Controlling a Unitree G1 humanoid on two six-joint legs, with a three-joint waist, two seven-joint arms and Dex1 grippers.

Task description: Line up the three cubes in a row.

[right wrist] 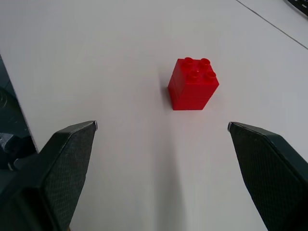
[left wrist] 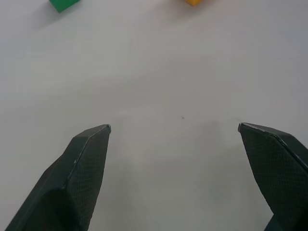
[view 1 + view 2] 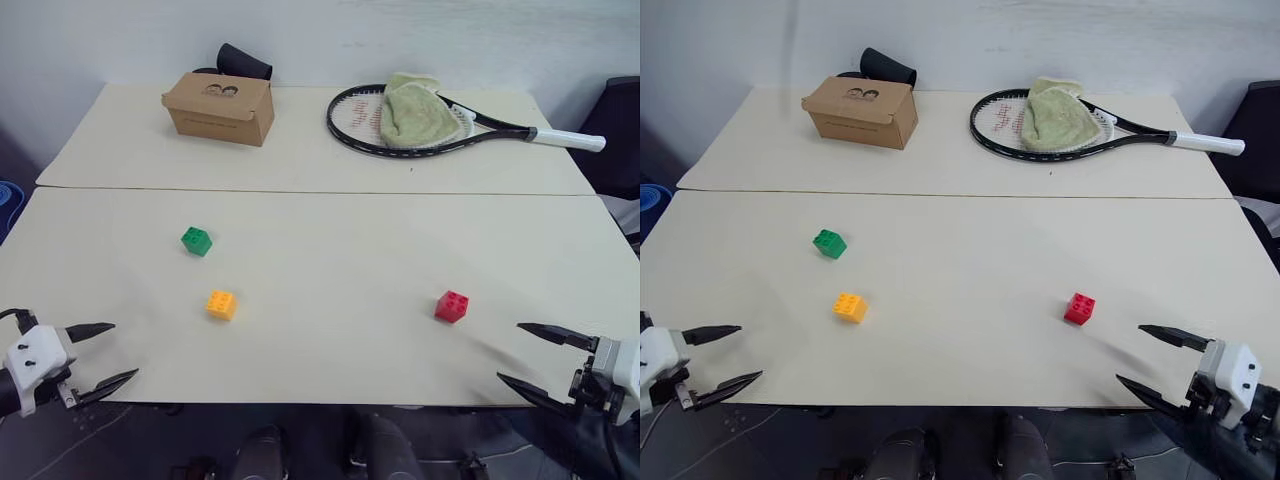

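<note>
Three studded cubes lie apart on the near cream table [image 3: 320, 260]. The green cube [image 3: 196, 241] is left of centre, the orange-yellow cube [image 3: 221, 304] just nearer and slightly right of it, and the red cube [image 3: 451, 306] far off to the right. At the front left corner my left gripper [image 3: 106, 352] is open and empty, with the green cube [image 2: 63, 4] and orange-yellow cube [image 2: 193, 2] far ahead of it. My right gripper [image 3: 522, 352] is open at the front right edge, the red cube [image 1: 193, 83] standing a short way beyond its fingertips.
On the far table sit a brown cardboard box [image 3: 219, 107] with a black object [image 3: 243, 62] behind it, and a tennis racket [image 3: 440, 125] with a green towel [image 3: 417, 109] on its head. A seam [image 3: 320, 190] joins the two tables.
</note>
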